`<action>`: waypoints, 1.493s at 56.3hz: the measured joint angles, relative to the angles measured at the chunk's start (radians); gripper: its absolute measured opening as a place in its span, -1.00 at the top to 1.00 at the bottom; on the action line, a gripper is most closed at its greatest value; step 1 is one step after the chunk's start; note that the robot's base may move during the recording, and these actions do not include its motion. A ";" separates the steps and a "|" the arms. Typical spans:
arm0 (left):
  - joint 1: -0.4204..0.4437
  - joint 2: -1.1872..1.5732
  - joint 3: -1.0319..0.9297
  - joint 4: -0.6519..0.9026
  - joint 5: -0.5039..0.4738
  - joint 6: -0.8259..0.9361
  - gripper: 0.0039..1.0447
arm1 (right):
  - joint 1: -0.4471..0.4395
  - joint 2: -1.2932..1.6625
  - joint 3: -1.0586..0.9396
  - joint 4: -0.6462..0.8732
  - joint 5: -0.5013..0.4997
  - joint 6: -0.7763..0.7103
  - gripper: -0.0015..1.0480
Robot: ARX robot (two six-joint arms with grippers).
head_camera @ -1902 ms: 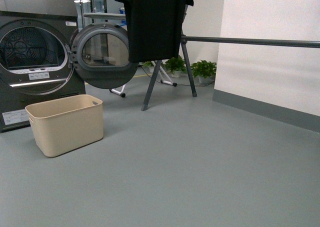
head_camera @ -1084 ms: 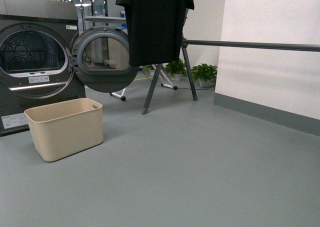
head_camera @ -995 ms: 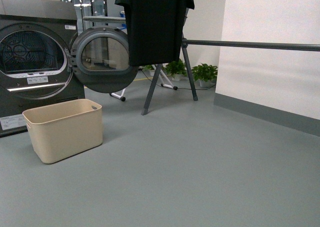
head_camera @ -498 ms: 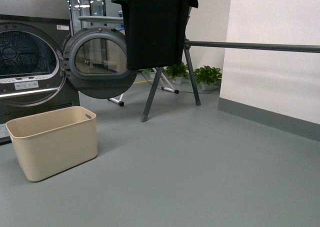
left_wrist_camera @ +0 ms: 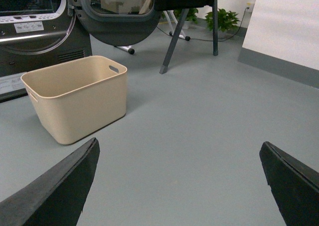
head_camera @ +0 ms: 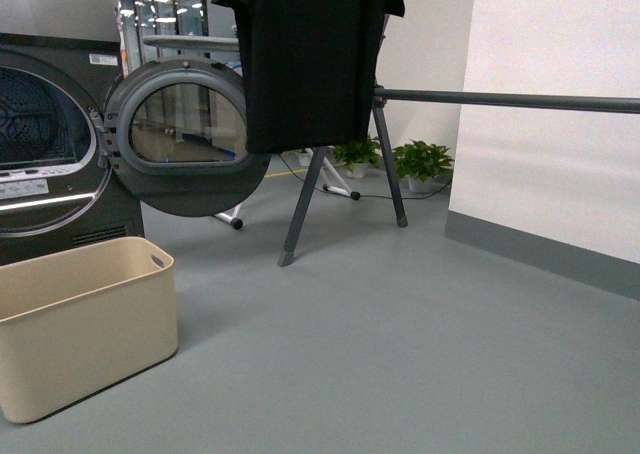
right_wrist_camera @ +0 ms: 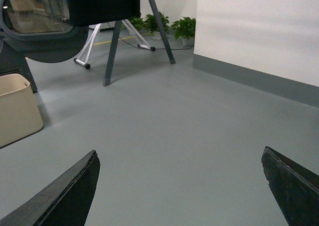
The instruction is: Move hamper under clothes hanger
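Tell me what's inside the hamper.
Only bare inner walls show inside the hamper; nothing sticks up above its rim. Its near wall hides the bottom.

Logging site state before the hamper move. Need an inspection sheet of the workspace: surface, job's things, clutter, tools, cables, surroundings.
Surface: grey floor, no spills seen.
Job's things: hamper upright in front of the dryer, no contents seen, not yet under the clothes hanger. A black T-shirt hangs on the hanger.
Clutter: nothing seen.
Grippers: left tool open, holding nothing. Right tool open, holding nothing.
Cables: one dark cable lies on the floor near the far hanger legs.
Surroundings: dryer door open, potted plants by the white wall.
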 joint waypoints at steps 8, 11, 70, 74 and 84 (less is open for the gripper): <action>0.000 0.000 0.000 0.000 -0.005 0.000 -0.88 | 0.000 0.000 0.000 0.001 -0.004 0.000 -0.85; 0.000 0.000 0.000 0.000 -0.002 0.000 -0.88 | 0.000 0.000 0.000 0.000 -0.002 0.000 -0.85; 0.000 0.000 0.000 0.000 -0.003 0.000 -0.88 | 0.001 0.000 0.000 0.000 -0.004 0.000 -0.85; 0.000 -0.002 0.000 0.000 -0.002 0.000 -0.88 | 0.001 0.000 0.000 0.000 -0.003 0.000 -0.85; 0.000 -0.001 0.000 0.000 -0.002 0.000 -0.88 | 0.001 0.000 0.000 0.000 -0.003 0.000 -0.85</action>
